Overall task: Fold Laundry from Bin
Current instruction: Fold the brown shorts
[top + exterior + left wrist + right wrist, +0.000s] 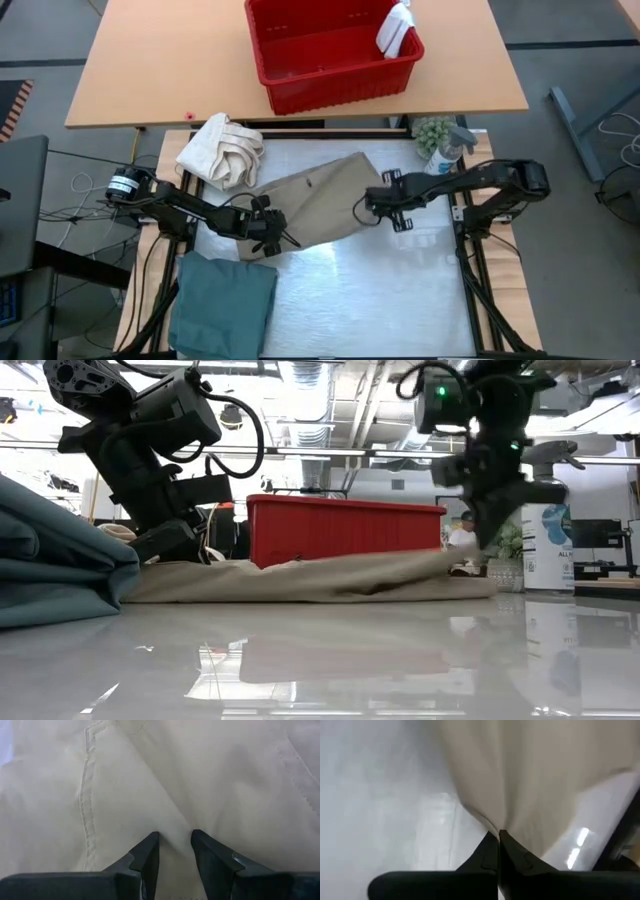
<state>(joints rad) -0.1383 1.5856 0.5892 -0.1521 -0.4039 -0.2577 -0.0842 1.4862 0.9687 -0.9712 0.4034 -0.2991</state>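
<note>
The tan trousers (325,200) lie slantwise across the middle of the white table; in the low view the trousers (320,578) are a low, flat heap. My left gripper (278,235) is at their near-left end, with its fingers part open on the tan cloth. My right gripper (365,207) is shut on their right edge (498,835). A folded teal garment (225,305) lies at the near left. The red bin (340,90) stands on the wooden table beyond, a white cloth (395,30) draped over its right rim. My left gripper rests part open on the trousers (174,822) at their near-left end, slanting down from the table's left. The cloth around it rests on the table. My right gripper pinches the trousers' right edge (492,822) between its shut fingertips, slanting down from the table's right. The cloth runs from the tips in drawn folds, and this end is raised a little (455,560) while the remainder lies on the table.
A cream bundled canvas cloth (222,150) lies at the far left of the white table. A spray bottle and a small plant (445,150) stand at its far right corner. The white surface near and right of the trousers (380,290) is bare.
</note>
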